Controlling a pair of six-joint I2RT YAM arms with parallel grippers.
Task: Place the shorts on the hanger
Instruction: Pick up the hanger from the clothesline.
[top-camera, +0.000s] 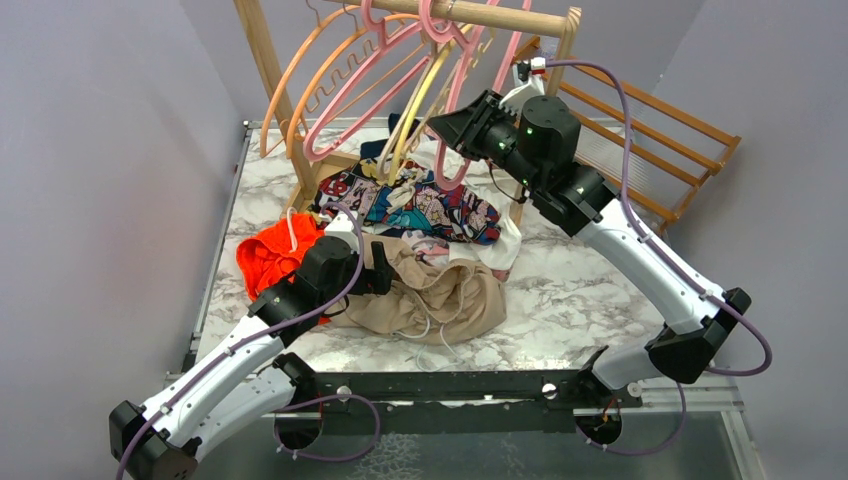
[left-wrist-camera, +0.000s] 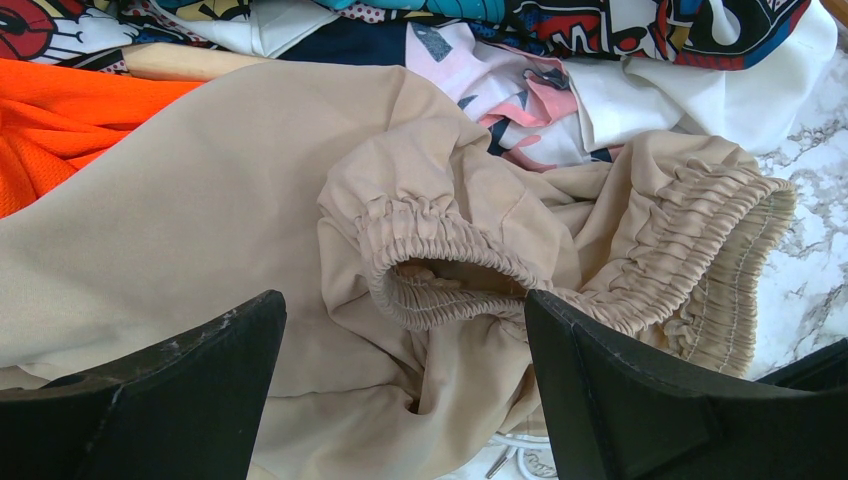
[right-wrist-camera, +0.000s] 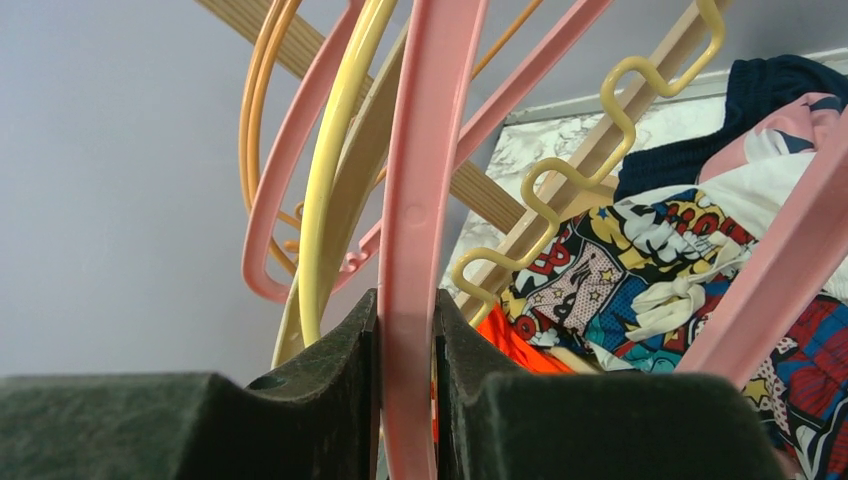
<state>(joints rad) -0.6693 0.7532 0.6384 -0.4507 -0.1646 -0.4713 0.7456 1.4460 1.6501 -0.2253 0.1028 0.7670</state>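
Left hand low, wide open; right hand raised, clamped.

The shorts on the surface, another garment just left of the shorts, cloth pile touching behind them, rail above and behind the shorts, hanger on it, left gripper over the shorts.

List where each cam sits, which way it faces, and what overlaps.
Top external: above, behind the bases, looking down on the table; both arms show.
Left wrist: faces down at the shorts; open left gripper at the bottom edge.
Right wrist: faces roughly level at the pink hanger; right gripper pinches it.
Shared: the comic-print cloth is in all three.
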